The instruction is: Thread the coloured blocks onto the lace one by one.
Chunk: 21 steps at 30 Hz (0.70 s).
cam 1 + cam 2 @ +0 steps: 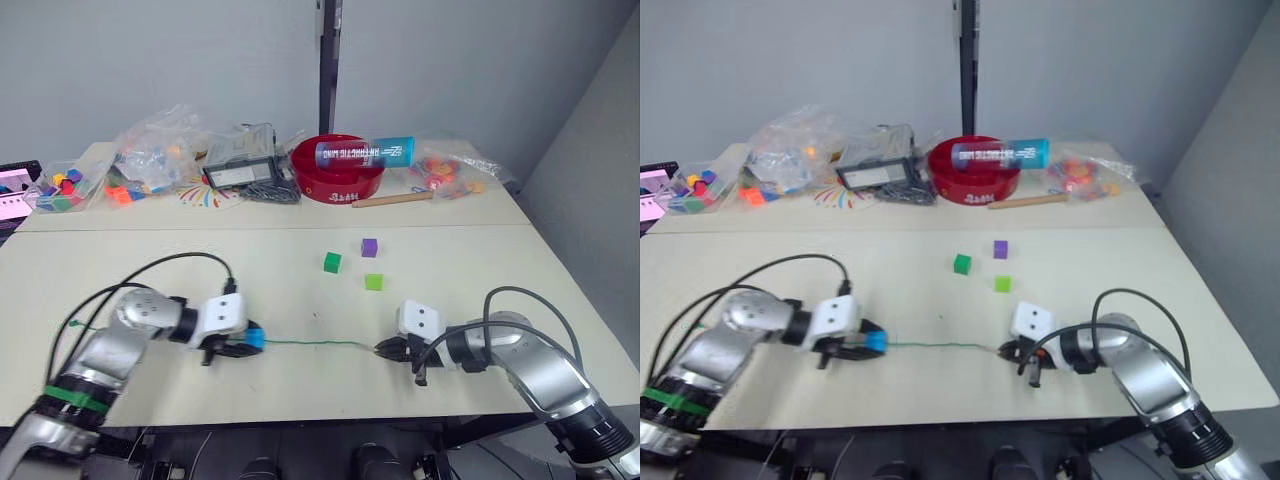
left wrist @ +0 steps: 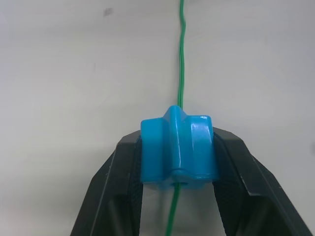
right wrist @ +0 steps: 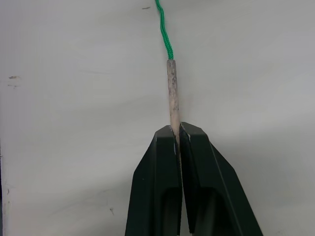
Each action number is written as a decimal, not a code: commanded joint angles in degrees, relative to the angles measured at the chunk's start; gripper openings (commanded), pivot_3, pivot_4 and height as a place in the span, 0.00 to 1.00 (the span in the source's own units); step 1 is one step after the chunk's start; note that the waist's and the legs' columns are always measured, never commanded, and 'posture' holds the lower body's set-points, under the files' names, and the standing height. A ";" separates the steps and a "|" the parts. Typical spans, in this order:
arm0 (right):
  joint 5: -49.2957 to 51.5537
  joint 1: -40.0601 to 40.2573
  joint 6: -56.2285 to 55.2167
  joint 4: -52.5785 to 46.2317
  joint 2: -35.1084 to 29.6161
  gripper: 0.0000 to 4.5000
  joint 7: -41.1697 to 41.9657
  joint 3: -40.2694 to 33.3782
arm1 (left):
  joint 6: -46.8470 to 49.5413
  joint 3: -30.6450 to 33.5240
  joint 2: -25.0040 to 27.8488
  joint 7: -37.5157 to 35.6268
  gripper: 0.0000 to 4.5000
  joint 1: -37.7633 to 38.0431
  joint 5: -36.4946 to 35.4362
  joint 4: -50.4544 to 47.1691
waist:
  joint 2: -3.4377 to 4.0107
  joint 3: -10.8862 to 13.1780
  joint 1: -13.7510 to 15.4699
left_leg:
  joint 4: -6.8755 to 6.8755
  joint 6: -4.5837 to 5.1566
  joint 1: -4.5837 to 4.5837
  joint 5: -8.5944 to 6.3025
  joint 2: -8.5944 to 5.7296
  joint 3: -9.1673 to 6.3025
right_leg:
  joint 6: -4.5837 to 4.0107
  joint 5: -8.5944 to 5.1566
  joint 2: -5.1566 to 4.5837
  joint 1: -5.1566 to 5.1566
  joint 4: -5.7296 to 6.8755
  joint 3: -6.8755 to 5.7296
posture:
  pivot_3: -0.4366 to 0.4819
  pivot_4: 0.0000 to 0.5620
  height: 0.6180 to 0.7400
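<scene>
Lace through blue block, left gripper jaws clamping block, right gripper jaws pinching lace tip, tube in red bowl

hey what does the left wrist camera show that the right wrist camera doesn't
Left wrist view: the left pincer shut on the blue block, with the lace running through the block's hole and out both sides.

Right wrist view: the right pincer shut on the lace's pale stiff tip, where the green string ends. No block is on this end.

Both: the same green lace stretched over the pale table, with a pincer gripping the block or the lace's tip.
</scene>
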 commanded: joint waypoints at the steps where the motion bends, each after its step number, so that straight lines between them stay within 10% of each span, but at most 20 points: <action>1: -0.26 -0.86 -1.73 -1.08 -0.30 0.00 0.42 -0.34 | -3.72 1.64 3.67 -2.13 0.31 2.27 1.71 8.23 | 0.01 0.00 -0.10 | 0.00 0.00 0.01 0.00 0.01 0.00 | 0.00 0.00 0.00 0.00 0.01 0.00 | 0.48 0.27 0.92; 9: 0.12 -1.86 -1.93 -1.20 -0.09 0.00 0.94 0.45 | -21.85 2.08 11.00 -3.44 0.31 -0.23 6.82 34.91 | 0.23 -0.12 -1.14 | -0.27 0.04 0.35 -0.02 0.15 0.17 | -0.19 -0.04 0.12 0.01 0.09 0.05 | 0.48 0.27 0.92; 17: 0.01 -2.43 -2.20 -0.68 -0.09 0.00 1.71 0.54 | -25.52 3.89 9.53 -5.84 0.31 -1.80 4.03 38.42 | 0.48 -0.25 -1.08 | -0.28 0.04 0.36 -0.02 0.16 0.23 | -0.19 -0.05 0.12 0.00 0.17 0.10 | 0.48 0.27 0.92; 21: -0.01 -2.66 -2.17 -0.46 0.04 0.00 1.77 0.64 | -21.47 5.85 8.54 -8.07 0.68 -2.89 1.18 36.15 | 0.48 -0.25 -0.85 | -0.28 0.04 0.30 -0.02 0.14 0.23 | -0.18 -0.06 0.11 -0.02 0.16 0.10 | 0.48 0.27 0.92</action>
